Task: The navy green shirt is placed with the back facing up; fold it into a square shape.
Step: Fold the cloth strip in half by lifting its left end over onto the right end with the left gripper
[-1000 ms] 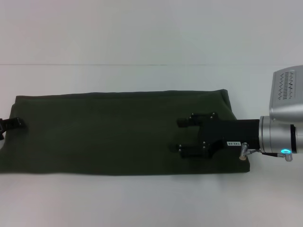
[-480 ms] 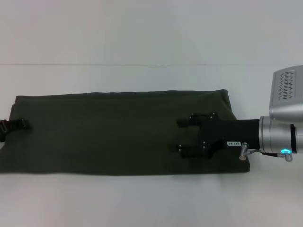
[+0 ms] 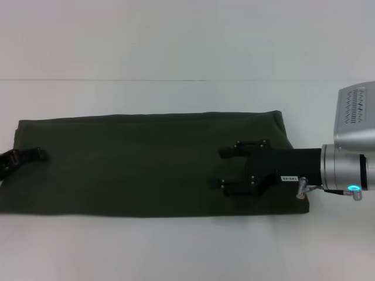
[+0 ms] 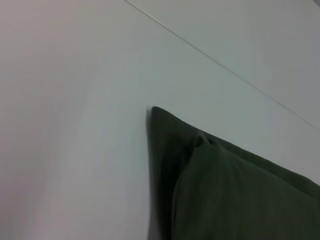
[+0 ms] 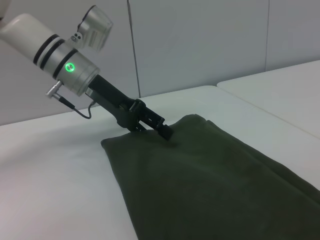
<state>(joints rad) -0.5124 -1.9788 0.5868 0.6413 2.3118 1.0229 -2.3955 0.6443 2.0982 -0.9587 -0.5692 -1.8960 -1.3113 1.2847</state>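
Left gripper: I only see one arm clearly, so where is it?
In the head view the left gripper is over the left end of the dark olive-green fabric shirt.

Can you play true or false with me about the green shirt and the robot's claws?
1. The navy green shirt lies as a long flat strip on the white table. True.
2. The right claw is over the shirt's right end with its fingers apart. True.
3. The left claw is high above the middle of the shirt. False: it is down at the shirt's left edge.
4. Cream letters show on top of the shirt. False: the top side is plain green.
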